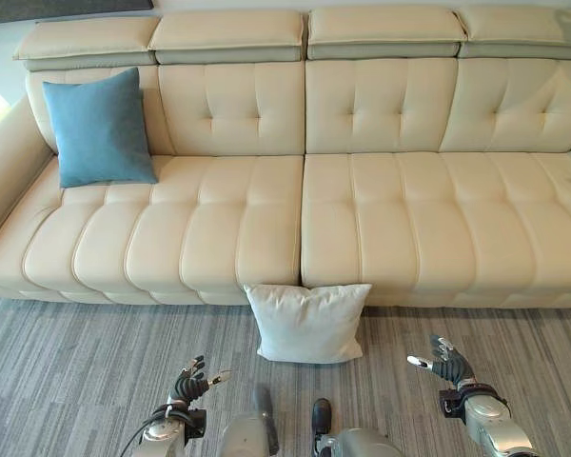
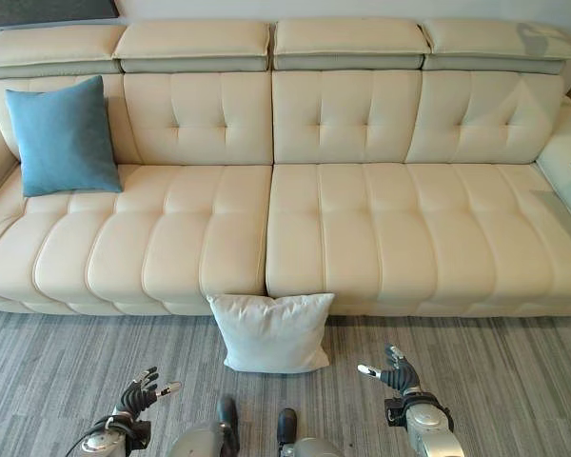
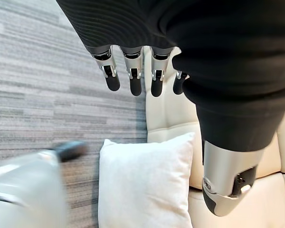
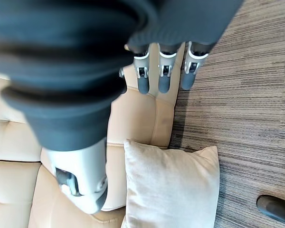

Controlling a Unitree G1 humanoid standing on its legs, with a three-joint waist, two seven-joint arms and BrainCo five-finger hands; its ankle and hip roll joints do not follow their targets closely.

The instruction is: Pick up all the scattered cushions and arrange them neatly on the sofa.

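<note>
A cream sofa (image 1: 362, 228) spans the room above a grey striped floor (image 1: 76, 371), a blue cushion (image 1: 100, 129) propped upright in its left corner. A white cushion (image 1: 307, 322) stands on the floor against the sofa's front edge at the middle seam. Either side of it, the left hand (image 1: 192, 381) and right hand (image 1: 445, 362) hover with fingers relaxed, holding nothing.

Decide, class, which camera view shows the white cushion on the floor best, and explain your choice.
The left eye view: the whole white cushion shows, leaning against the sofa front on the floor, between both open hands. The right eye view shows the same. Each wrist view shows it close, cut off by the picture's edge.
</note>
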